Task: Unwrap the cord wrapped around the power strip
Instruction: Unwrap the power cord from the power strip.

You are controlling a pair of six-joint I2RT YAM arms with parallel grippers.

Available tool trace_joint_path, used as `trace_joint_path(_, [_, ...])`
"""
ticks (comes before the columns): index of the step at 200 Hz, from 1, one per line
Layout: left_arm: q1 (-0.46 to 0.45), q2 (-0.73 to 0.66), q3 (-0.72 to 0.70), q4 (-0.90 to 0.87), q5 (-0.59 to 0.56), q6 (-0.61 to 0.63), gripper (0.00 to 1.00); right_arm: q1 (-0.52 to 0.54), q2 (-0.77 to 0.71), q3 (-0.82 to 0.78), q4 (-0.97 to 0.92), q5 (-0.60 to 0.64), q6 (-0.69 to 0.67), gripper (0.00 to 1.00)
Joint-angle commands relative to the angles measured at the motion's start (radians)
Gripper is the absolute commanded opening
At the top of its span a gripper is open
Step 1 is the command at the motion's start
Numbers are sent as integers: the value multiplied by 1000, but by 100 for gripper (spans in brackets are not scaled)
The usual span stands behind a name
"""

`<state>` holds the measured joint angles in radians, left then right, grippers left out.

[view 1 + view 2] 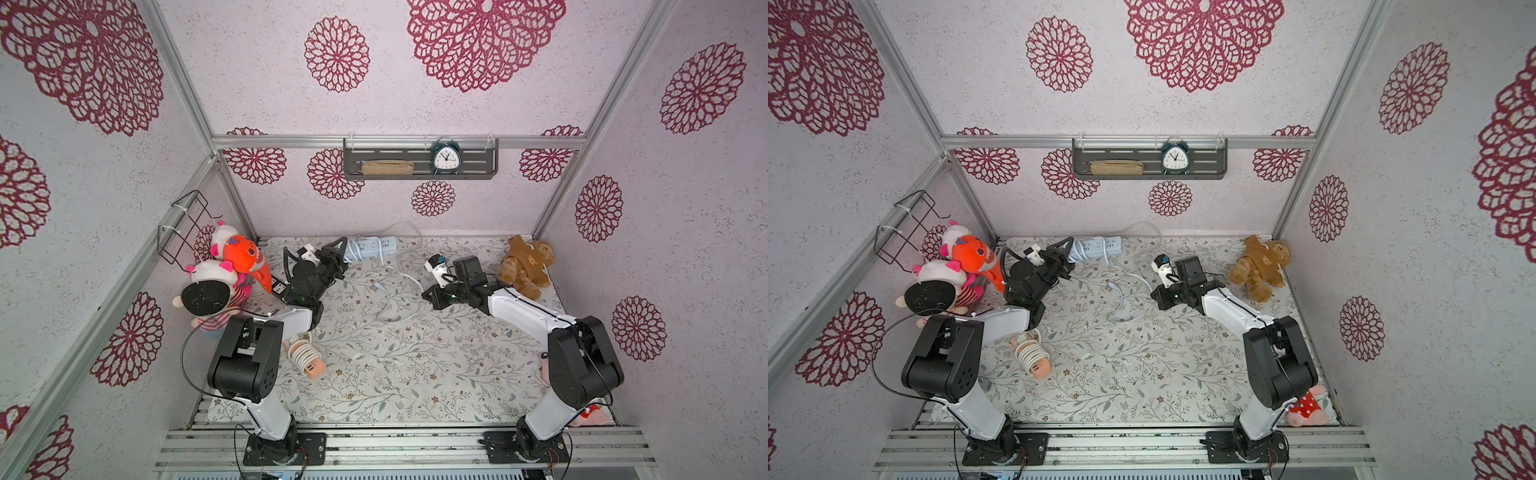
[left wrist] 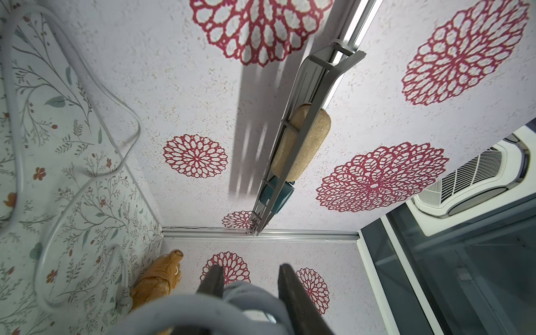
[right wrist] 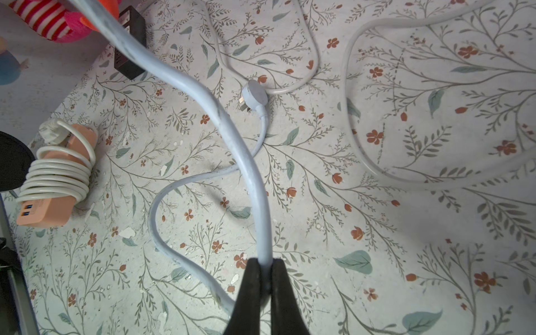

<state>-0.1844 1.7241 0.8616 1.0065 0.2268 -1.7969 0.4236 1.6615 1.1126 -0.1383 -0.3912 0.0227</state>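
Below the wall shelf [image 1: 478, 166], held up well above the counter [image 1: 415, 374], is the pale blue power strip [image 1: 372, 246], with turns of cord [image 3: 249, 174] round one end. The left hand [image 1: 344, 251] is clamped part-open across that wrapped end. The right hand [image 3: 262, 262], farther out from the shelf, pinches the loose cord tight. The strip looks light, rigid and likely to slide. The cord looks springy and smooth, best gripped close to the wraps. No writing is legible.
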Motion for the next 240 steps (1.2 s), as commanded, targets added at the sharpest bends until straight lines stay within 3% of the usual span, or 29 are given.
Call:
trace_joint_path(1, [49,-26,9,235,-114,-120,0,-16,24,-65,-29,66,52,0])
trace_joint_path(27, [52,-43,1,166,-91,-47,0,-10,17,-81,8,49,94,0])
trace_joint_path(62, [53,-150,45,-270,-54,270,0,14,-101,-4,-119,52,33,0])
trace_joint_path(87, [53,-198,62,-449,-29,401,0,4,-185,74,-151,46,4,0])
trace_joint_path(115, [56,-190,69,-461,126,389,0,-28,-80,262,-233,132,-52,0])
trace_joint_path(145, [61,-228,69,-470,245,389,0,-67,50,335,-206,110,-18,0])
trace_joint_path(178, [66,-310,122,-726,272,568,0,-113,113,363,-198,83,28,0])
trace_joint_path(199, [84,-336,113,-736,306,563,0,-154,161,392,-257,75,32,0])
trace_joint_path(240, [122,-374,57,-742,196,564,0,-188,200,341,-326,-46,71,0])
